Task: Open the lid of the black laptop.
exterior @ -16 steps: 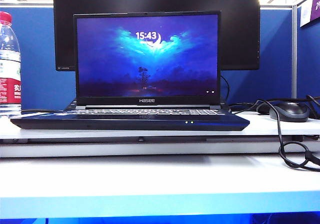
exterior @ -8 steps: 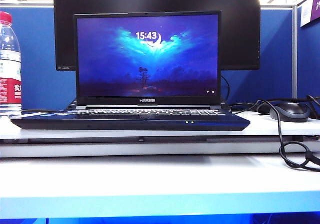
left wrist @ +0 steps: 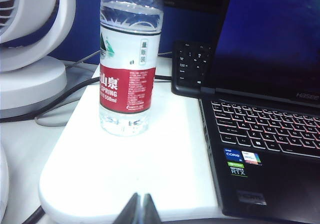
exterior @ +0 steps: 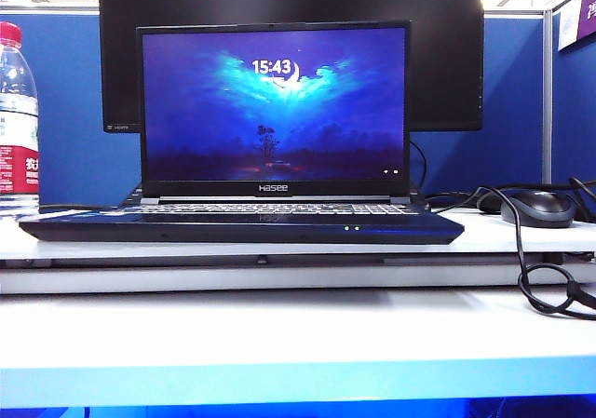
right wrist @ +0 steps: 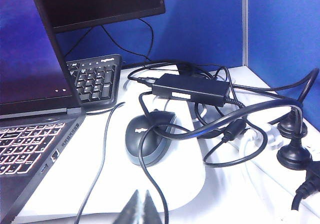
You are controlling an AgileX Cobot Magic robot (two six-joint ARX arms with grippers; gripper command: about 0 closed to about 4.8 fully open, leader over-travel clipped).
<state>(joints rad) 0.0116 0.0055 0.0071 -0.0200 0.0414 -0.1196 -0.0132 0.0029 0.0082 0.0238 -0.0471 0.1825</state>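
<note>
Both grippers sit low and back from the black laptop, neither touching it. On my left wrist feed the left gripper has its fingertips pressed together, holding nothing, above the white desk pad in front of the water bottle. My right gripper is pinched closed too — empty, near the black mouse and a tangle of cables. From the exterior camera the lid stands upright and open, its lit screen reading 15:43, with the larger monitor behind.
</note>
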